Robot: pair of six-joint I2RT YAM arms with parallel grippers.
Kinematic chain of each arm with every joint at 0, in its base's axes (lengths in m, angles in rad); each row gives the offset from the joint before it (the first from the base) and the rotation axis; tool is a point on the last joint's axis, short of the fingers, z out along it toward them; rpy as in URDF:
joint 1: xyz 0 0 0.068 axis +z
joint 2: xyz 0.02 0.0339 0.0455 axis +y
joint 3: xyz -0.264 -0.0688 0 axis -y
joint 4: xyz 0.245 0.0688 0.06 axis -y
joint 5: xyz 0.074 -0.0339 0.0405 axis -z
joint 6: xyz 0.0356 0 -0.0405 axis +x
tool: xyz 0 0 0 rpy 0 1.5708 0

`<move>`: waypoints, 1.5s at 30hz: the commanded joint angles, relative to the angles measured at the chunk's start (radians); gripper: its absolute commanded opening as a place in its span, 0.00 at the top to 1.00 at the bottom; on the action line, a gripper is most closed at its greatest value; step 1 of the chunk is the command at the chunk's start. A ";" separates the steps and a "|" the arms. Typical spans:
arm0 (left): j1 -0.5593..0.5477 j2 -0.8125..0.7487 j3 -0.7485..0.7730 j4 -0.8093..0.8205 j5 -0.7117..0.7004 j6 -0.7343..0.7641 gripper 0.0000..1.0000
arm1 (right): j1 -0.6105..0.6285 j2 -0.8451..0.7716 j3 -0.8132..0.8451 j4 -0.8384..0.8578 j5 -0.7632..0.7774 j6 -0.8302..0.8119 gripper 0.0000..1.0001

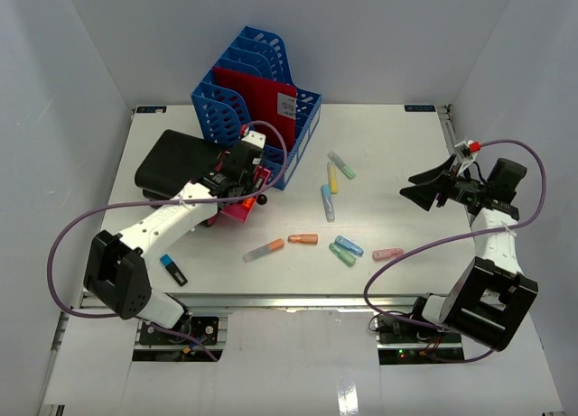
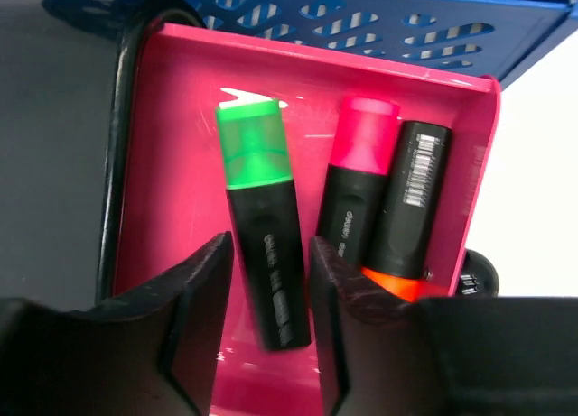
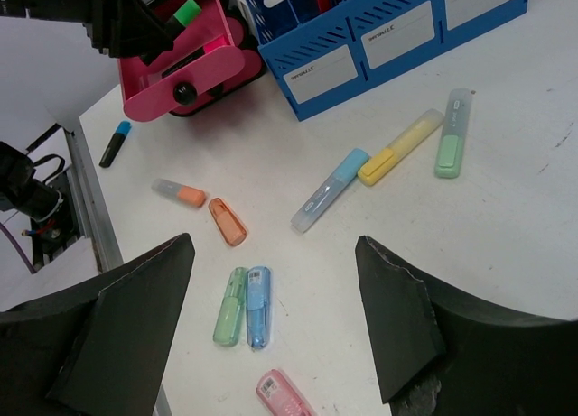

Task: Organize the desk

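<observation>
1. Top view: the left tool hangs over a pink tray at the foot of the blue rack, on the far left of the worktop. 8 pastel pens lie scattered mid-worktop, and a blue-capped marker lies near the front edge. The right tool is raised on the right side, jaws apart, holding nothing.
2. Left wrist: the fingers are opening on both sides of a green marker, so the left tool looks to be letting go of it. The marker sits inside the tray beside a pink marker and an orange marker.
3. Right wrist: the right tool's jaws stand wide apart above the pens. The step in hand seems to be dropping the green marker into the tray. The next move calls for lifting straight up, clear of the 2 neighbouring markers.
</observation>
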 commanded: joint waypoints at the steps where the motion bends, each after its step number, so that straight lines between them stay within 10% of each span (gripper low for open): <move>1: 0.010 -0.001 0.036 0.022 -0.028 0.019 0.38 | -0.003 -0.023 0.001 -0.032 -0.048 -0.083 0.19; 8: 0.008 -0.044 0.048 0.020 0.012 0.010 0.28 | 0.073 0.039 0.208 -0.792 0.045 -0.876 0.06; 11: 0.009 -0.131 0.056 0.014 0.159 -0.046 0.28 | 0.148 0.081 0.277 -1.148 0.219 -1.506 0.03; 15: 0.008 -0.300 -0.004 0.053 0.394 -0.177 0.27 | 0.263 0.023 0.183 -1.157 0.583 -1.776 0.05; 19: 0.008 -0.492 -0.145 0.130 0.528 -0.281 0.24 | 0.386 -0.024 0.100 -1.030 0.780 -1.699 0.04; 28: 0.010 -0.793 -0.333 0.162 0.639 -0.386 0.11 | 0.401 0.000 0.178 -0.999 0.714 -1.488 0.01; 45: 0.009 -0.780 -0.581 0.401 0.726 -0.429 0.11 | 0.353 0.099 0.324 -0.819 0.750 -0.804 0.02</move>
